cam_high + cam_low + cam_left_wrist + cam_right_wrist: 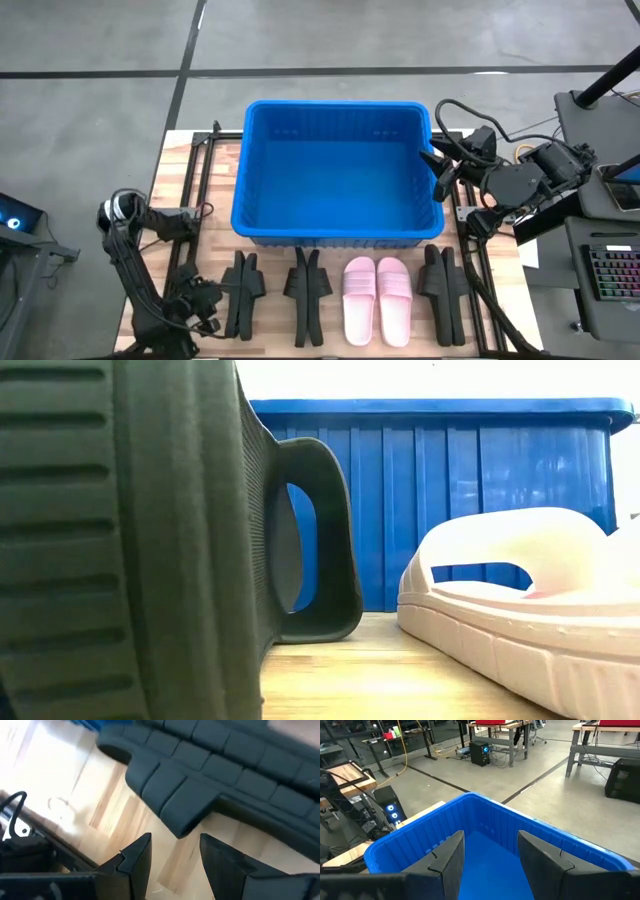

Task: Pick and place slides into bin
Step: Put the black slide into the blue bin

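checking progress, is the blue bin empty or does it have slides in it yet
Empty. From above, the bin shows only its bare blue floor, and all four pairs of slides lie on the table in front of it.

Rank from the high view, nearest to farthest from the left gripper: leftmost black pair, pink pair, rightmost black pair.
Left gripper, front-left corner, fingers apart:
1. Leftmost black pair, right beside it.
2. Pink pair, right of centre.
3. Rightmost black pair, far right of the row.

A keyboard (612, 272) lies right of the wooden table (175, 170).
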Robot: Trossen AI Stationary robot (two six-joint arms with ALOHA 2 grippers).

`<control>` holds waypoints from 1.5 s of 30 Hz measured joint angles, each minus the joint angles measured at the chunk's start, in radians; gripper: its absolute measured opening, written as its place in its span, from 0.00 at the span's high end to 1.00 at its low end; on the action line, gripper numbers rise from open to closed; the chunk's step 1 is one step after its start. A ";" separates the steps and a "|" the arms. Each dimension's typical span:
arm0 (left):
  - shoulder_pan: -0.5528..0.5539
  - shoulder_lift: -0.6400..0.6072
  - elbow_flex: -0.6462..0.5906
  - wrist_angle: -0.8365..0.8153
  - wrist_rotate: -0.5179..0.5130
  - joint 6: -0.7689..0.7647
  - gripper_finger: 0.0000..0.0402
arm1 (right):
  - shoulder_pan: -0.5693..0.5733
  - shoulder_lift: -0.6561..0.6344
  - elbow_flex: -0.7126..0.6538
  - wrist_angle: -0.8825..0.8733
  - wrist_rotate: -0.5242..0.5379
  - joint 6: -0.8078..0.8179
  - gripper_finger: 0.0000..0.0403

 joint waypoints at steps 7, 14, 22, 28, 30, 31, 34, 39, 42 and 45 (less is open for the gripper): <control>-0.008 0.051 -0.003 0.008 0.066 -0.019 0.62 | 0.000 0.002 0.000 0.000 0.000 0.000 0.57; -0.007 0.067 -0.008 0.008 -0.009 -0.062 0.62 | 0.000 0.003 0.000 0.000 0.000 0.000 0.57; -0.007 0.102 -0.031 0.008 -0.010 -0.084 0.62 | 0.000 0.003 0.000 0.000 0.000 0.000 0.57; -0.007 0.099 -0.078 0.009 -0.035 -0.212 0.62 | 0.000 0.003 0.000 0.002 -0.001 0.000 0.57; -0.007 0.098 -0.083 0.009 -0.036 -0.215 0.62 | 0.000 0.003 0.000 0.003 0.000 0.001 0.57; -0.007 0.098 -0.083 0.010 -0.037 -0.212 0.62 | 0.000 0.003 0.000 0.003 0.000 0.001 0.57; -0.007 0.098 -0.083 0.012 -0.061 -0.213 0.62 | 0.000 0.003 0.000 0.003 0.000 0.001 0.57; -0.007 0.098 -0.083 0.029 -0.146 -0.211 0.62 | 0.000 0.003 0.000 0.003 -0.001 0.001 0.57; -0.006 0.097 -0.084 0.030 -0.189 -0.211 0.62 | 0.000 0.003 0.000 0.004 0.000 0.001 0.57; -0.007 0.097 -0.086 0.030 -0.190 -0.211 0.63 | 0.000 0.003 0.000 0.004 0.000 0.001 0.57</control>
